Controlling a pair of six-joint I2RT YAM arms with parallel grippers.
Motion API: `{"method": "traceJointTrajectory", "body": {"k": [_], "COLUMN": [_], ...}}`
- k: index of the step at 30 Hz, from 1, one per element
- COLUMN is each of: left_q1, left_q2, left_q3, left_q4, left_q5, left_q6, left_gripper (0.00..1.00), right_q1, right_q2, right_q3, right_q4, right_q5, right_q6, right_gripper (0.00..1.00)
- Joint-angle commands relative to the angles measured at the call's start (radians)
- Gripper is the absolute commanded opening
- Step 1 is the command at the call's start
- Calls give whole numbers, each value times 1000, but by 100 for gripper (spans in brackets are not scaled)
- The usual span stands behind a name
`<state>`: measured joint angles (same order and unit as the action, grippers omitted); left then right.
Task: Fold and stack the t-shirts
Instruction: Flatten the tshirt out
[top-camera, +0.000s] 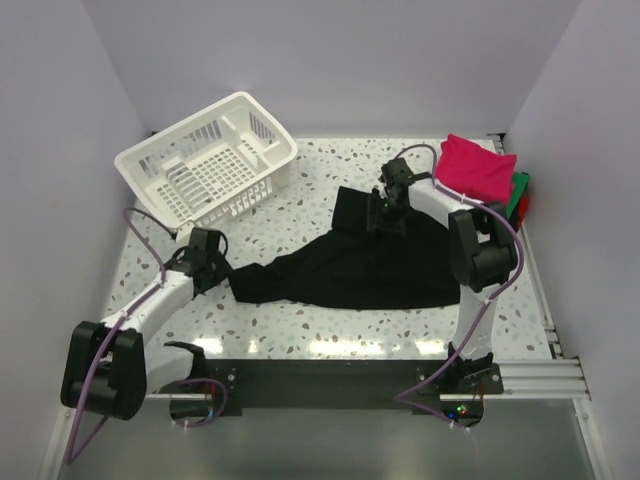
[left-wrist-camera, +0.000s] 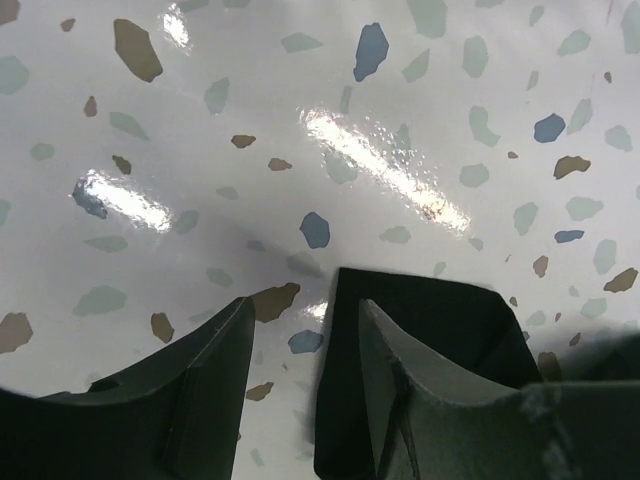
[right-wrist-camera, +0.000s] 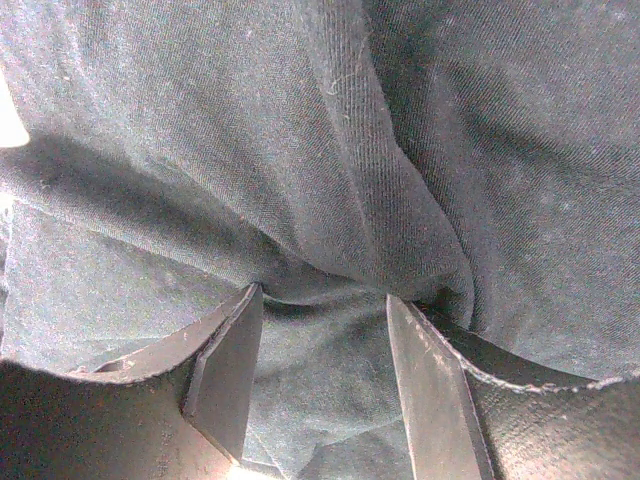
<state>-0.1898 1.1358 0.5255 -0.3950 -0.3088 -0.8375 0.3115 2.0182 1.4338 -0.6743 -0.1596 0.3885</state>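
Note:
A large black t-shirt (top-camera: 350, 272) lies spread out and rumpled across the middle of the table. My left gripper (top-camera: 214, 264) is at the shirt's left tip. In the left wrist view that gripper (left-wrist-camera: 305, 305) is open, and a black cloth corner (left-wrist-camera: 440, 320) has its edge lying between the fingers, right beside the right finger (left-wrist-camera: 420, 390). My right gripper (top-camera: 384, 215) is down on the shirt's far part. In the right wrist view it (right-wrist-camera: 322, 295) stands open, fingers pressed into the puckered black cloth (right-wrist-camera: 330, 150). Folded pink (top-camera: 476, 165), green (top-camera: 519, 189) and red (top-camera: 525, 209) t-shirts are stacked at the far right.
A white slatted basket (top-camera: 205, 165) sits tilted at the far left, with nothing in it. White walls close in the table on the left, back and right. A black rail (top-camera: 330, 375) carries both arm bases along the near edge.

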Motion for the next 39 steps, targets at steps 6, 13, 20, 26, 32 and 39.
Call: {"method": "traceJointTrajectory", "body": {"k": [6,13,20,26,32,39], "left_q1": [7,7,7,7,7,15], "left_q2": [122,177,142,84,22,-83], "left_q3": [28,41,-7,-64,-7,295], "left_q4": [136,145,147,114,61,-161], "left_q5": [91,132,223,235,195,-30], "left_q6": [72,98,84,67,69,110], "left_gripper": [47,41,28,17,0,0], "right_q1": [9,9,9,8,9,8], "right_q2": [25,20,19,19,8,-52], "right_q3": [-29,-23,-10,-4,37,151], "right_q4": [-41,-45,-50,-48,-76,-145], "right_q5": [-3,-4,0,0,-11,-50], "right_q6": [-4,0,0,6,6,-23], "right_gripper": [57,57,57,57,51,9]}}
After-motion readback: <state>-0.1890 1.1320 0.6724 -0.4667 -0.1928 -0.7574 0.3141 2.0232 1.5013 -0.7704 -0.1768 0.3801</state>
